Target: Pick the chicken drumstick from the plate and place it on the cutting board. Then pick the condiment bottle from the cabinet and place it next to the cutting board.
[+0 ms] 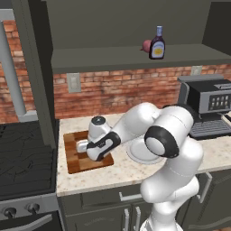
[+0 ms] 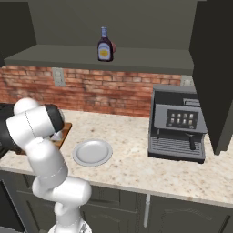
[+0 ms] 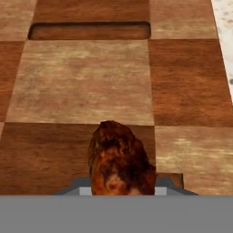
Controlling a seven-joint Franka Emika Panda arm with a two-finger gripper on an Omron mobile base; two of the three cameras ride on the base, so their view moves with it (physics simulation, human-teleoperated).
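Note:
The golden-brown chicken drumstick (image 3: pixel 119 161) sits between my fingers, and my gripper (image 3: pixel 122 187) is shut on it just above the checkered wooden cutting board (image 3: pixel 82 82). From the left base view, my gripper (image 1: pixel 83 146) hangs low over the cutting board (image 1: pixel 74 166), and the arm covers part of the light-grey plate (image 1: pixel 140 156). The plate (image 2: pixel 93 152) is bare in the right base view. The dark condiment bottle (image 1: pixel 157 43) (image 2: pixel 104 44) stands upright on the open shelf of the cabinet (image 1: pixel 108 58) (image 2: pixel 68 55).
A reddish onion (image 1: pixel 146 45) lies beside the bottle on the shelf. A coffee machine (image 1: pixel 211 108) (image 2: pixel 178 123) stands on the counter to the right. A stove (image 1: pixel 22 158) borders the counter on the left. Brick wall runs behind.

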